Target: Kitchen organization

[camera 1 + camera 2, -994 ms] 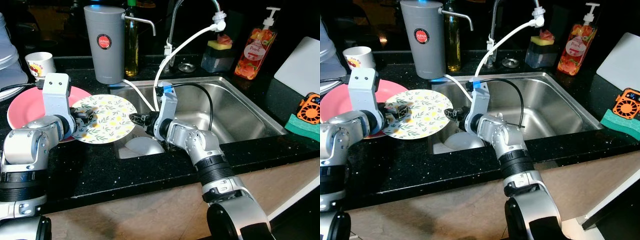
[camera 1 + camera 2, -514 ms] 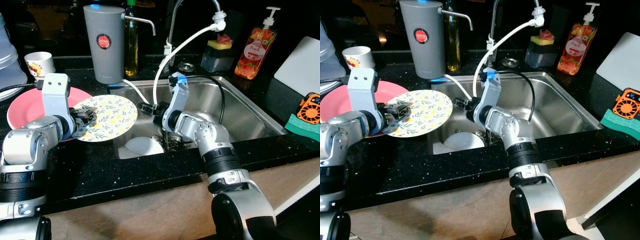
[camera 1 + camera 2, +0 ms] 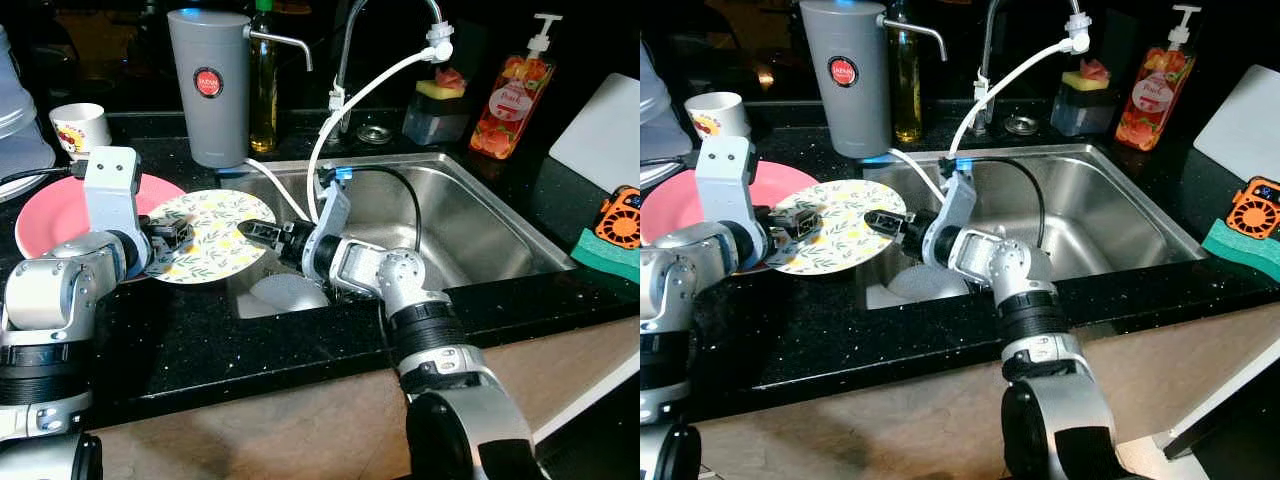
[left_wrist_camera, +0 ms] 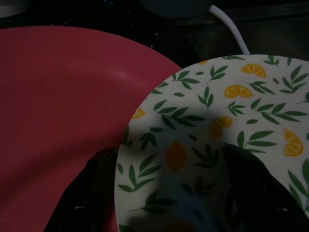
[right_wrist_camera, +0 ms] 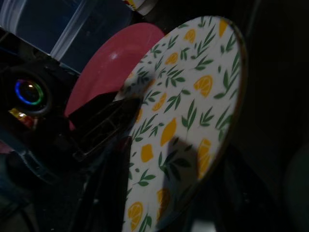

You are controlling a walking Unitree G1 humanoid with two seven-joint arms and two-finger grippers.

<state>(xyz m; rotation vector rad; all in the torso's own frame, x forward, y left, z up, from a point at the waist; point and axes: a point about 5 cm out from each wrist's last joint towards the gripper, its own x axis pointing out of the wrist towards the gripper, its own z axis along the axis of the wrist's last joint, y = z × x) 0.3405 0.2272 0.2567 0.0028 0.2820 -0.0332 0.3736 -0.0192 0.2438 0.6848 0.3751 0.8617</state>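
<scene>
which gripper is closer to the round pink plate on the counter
Left. The left gripper grips the lemon-patterned plate at the edge overlapping the round pink plate. The right gripper is at the patterned plate's far edge, by the sink.

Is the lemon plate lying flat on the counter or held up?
Held up. The left gripper clamps the lemon plate at its rim, above the pink plate; the right gripper reaches its far edge.
</scene>
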